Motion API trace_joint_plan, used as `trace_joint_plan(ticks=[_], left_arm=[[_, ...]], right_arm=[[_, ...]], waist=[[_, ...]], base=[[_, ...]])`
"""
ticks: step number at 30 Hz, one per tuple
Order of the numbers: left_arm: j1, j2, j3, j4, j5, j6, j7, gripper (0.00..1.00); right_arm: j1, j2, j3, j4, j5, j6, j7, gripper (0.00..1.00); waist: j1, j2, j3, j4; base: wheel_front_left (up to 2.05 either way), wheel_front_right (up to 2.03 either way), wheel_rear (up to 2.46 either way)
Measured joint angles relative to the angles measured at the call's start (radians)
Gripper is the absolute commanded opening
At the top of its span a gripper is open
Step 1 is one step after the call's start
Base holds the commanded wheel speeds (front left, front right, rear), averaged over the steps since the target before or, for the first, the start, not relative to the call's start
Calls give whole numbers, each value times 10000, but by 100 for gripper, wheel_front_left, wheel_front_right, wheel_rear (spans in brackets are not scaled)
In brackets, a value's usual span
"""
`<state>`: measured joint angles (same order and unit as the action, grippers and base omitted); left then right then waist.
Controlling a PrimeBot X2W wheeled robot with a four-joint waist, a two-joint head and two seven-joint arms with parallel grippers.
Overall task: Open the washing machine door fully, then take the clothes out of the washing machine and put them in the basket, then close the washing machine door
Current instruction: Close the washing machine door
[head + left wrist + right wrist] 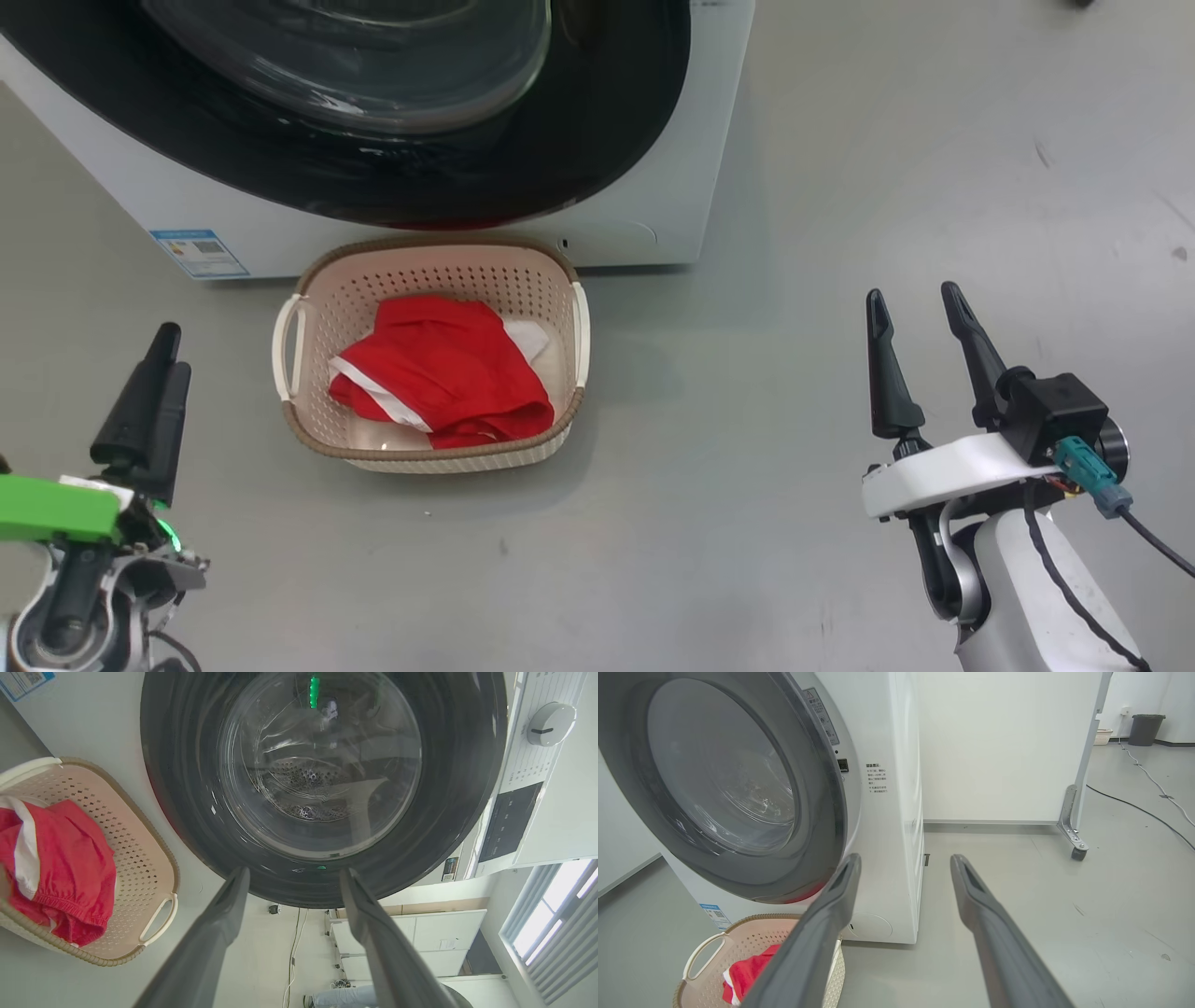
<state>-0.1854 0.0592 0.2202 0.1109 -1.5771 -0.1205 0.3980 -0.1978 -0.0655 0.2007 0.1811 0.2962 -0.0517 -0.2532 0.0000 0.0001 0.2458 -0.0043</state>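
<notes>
cream basket (pixel 439 250) on the grey floor (pixel 747 485), white handles at both short ends. inside the basket, the red clothes (pixel 439 373), heaped and crumpled, white trim showing, a white part peeking out at the far right corner. close behind the basket, the white washing machine (pixel 672 187). above the basket's far rim, the washing machine door (pixel 607 140), black rim and bulging clear glass, standing ajar at the machine front; drum holes visible through the glass in the left wrist view. behind and left of the basket, a small blue label (pixel 199 252) low on the machine. left of the basket and well apart from it, the left hand (pixel 171 347), fingers spread wide, holding nothing, aimed at the door. far right of the basket, over bare floor, the right hand (pixel 913 291), likewise spread wide and holding nothing, fingers pointing past the machine's right corner.
</notes>
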Motion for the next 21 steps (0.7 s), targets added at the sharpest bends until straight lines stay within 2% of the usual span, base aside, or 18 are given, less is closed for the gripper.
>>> trace_joint_plan(ticks=[4,9,12,21], left_arm=[[438,71,-391,-420,1590,0,-779,100],[871,502,-1112,-1026,4011,-2,-1870,100],[1081,978,-1544,-1281,5636,-10,-2525,100],[1748,1628,-2383,-1300,9208,27,-4107,100]], right_arm=[[189,8,-65,52,-4,67,2,100],[422,8,-111,100,-75,94,0,100],[530,10,-111,142,-86,155,2,100],[1000,6,-184,201,-180,236,2,100]], waist=[[0,0,-370,114],[0,0,-819,197],[0,0,-1057,204],[0,0,-1641,63]], base=[[0,0,0],[0,0,0],[0,0,0],[0,0,0]])
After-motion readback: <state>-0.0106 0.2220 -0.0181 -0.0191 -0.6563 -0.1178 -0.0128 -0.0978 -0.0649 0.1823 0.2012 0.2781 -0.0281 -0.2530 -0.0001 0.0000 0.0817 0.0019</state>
